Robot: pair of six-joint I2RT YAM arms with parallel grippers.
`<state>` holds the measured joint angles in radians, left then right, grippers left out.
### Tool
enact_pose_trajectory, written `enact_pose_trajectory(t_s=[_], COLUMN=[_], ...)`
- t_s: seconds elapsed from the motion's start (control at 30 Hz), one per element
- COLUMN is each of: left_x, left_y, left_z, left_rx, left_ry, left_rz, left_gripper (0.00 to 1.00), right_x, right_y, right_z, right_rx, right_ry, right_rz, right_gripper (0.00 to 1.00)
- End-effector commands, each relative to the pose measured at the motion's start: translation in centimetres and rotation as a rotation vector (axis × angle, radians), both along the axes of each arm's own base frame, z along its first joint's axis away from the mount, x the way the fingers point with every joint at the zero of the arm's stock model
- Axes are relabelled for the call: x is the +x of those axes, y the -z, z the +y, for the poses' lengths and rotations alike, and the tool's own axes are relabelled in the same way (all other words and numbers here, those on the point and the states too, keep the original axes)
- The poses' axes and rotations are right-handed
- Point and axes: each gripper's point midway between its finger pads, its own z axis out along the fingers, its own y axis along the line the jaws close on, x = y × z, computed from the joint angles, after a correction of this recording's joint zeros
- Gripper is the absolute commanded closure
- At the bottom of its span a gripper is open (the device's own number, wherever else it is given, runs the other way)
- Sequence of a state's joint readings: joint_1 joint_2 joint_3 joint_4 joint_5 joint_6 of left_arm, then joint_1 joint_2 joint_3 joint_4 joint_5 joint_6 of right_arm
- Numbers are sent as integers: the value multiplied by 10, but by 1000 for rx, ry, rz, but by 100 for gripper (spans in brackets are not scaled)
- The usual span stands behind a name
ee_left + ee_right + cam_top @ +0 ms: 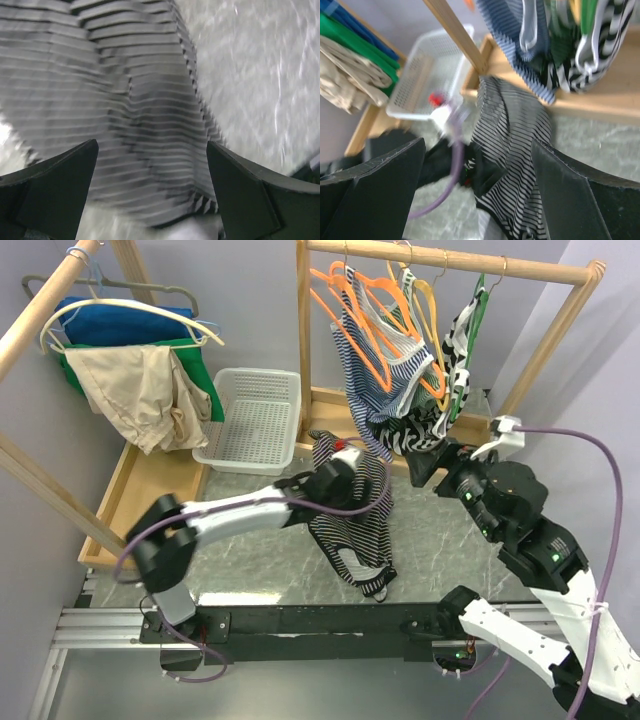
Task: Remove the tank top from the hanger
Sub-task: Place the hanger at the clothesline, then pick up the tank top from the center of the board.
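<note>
The main risk is a snag. The left gripper [151, 150] stands wide open right over the tank top [350, 540], and the left wrist view shows striped cloth filling the space between its fingers. If that arm dips and swings away with a fold riding on a fingertip, it could drag the top across the table [450, 550] or bunch it against the rack base [330, 400].

The right gripper [479, 142] is also wide open and holds nothing. It sits close under the hanging garments [400, 410] on the wooden rack. A careless pull-back there could hook a hem or knock one of the orange hangers [345, 310] off the rail.

The tank top lies in a loose, crumpled strip on the table, in front of the rack and to the right of the white basket [255, 420]. Its upper end seems to rest against the rack's base board, though the left arm covers that part from above and the wrist views are blurred, so we cannot say for sure.

We see no hanger in the cloth, so we judge the removal to be done or nearly so. The top is directly under the left gripper, close but not touching. From the right gripper it lies ahead and apart, nearer the left arm.
</note>
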<state>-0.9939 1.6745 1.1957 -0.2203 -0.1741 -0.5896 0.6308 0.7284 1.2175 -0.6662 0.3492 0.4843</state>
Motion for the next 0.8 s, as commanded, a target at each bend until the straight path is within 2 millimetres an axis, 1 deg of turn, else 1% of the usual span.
enact_pose_trajectory(t_s=[0.0, 0.07, 0.1, 0.17, 0.2, 0.27, 0.3, 0.37, 0.4, 0.47, 0.5, 0.53, 0.57, 0.6, 0.63, 0.67, 0.7, 0.73, 0.77], left_x=[39, 50, 61, 67, 71, 74, 77, 80, 78, 77, 76, 77, 76, 75, 74, 73, 72, 72, 72], left_y=[-10, -2, 6, 17, 27, 42, 53, 62, 70, 81, 86, 89, 97, 99, 101, 99, 97, 91, 75], left_z=[-41, -47, -54, -55, -58, -53, -50, -45, -42, -39, -38, -38, -34, -34, -34, -34, -32, -31, -28], left_rx=[-34, -6, 16, 50, 68, 109, 127, 134, 145, 166, 176, 184, 209, 212, 211, 209, 210, 204, 187], left_ry=[-82, -100, -122, -138, -151, -175, -189, -201, -201, -199, -197, -197, -200, -196, -189, -186, -185, -184, -192], left_rz=[-40, -40, -47, -36, -38, -20, -5, 10, 21, 34, 37, 40, 49, 47, 55, 50, 49, 45, 24], left_gripper=[4, 4, 4, 4, 4, 4, 4, 4, 4, 4, 1, 2, 7, 28, 38, 48, 66, 74, 88], right_x=[-9, -15, -16, -22, -23, -29, -31, -37, -39, -44, -46, -48, -50, -51, -51, -52, -52, -52, -52], right_y=[14, 16, 19, 19, 22, 22, 24, 22, 21, 19, 17, 15, 13, 12, 10, 9, 10, 10, 11], right_z=[-1, -2, -3, -5, -6, -11, -12, -18, -20, -28, -30, -34, -36, -38, -39, -41, -40, -41, -39], right_rx=[38, 56, 58, 78, 80, 102, 102, 118, 122, 125, 125, 123, 125, 124, 123, 122, 121, 123, 123], right_ry=[-10, -14, -16, -15, -17, -6, -5, 5, 8, 26, 30, 37, 40, 49, 53, 56, 52, 54, 50], right_rz=[28, 29, 36, 34, 40, 39, 43, 39, 35, 27, 22, 15, 12, 8, 5, 3, 3, 2, 4], right_gripper=[6, 6, 6, 6, 6, 6, 6, 6, 6, 6, 6, 6, 6, 6, 6, 6, 6, 6, 6])
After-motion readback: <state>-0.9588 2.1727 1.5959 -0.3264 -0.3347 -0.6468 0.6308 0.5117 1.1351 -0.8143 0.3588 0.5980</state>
